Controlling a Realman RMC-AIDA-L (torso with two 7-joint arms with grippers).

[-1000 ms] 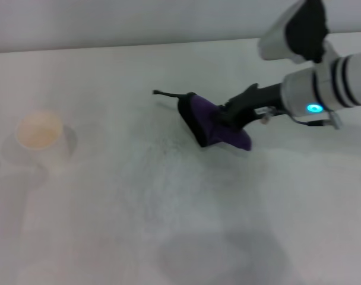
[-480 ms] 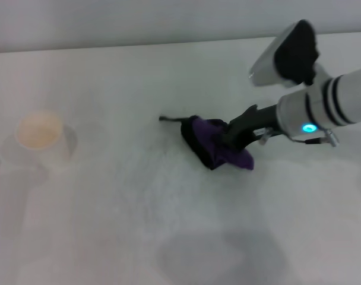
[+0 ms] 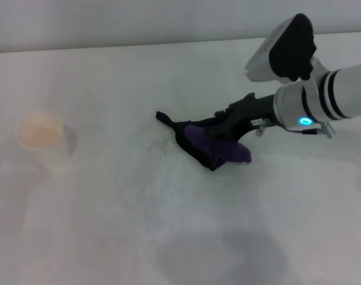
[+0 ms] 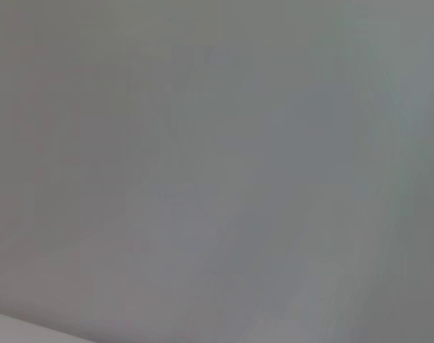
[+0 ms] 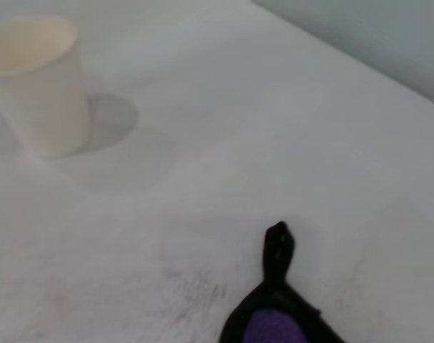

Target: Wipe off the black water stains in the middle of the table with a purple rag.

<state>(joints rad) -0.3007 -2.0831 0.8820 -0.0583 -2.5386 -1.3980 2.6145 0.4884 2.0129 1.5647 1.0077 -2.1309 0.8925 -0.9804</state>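
A plain pale wall (image 3: 109, 24) stands behind.

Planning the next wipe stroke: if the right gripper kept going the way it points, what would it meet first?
The right gripper, pressing the purple rag, points toward the robot's left. Ahead lies bare table with faint grey streaks; the paper cup probably comes first, far off.

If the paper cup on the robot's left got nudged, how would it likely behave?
The paper cup looks thin-walled and empty in the right wrist view, so probably light. Standing upright and tall on the table, it would likely slide or tip easily, then roll.

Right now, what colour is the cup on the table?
Pale cream cup, plain, no pattern; the right wrist view shows it best.
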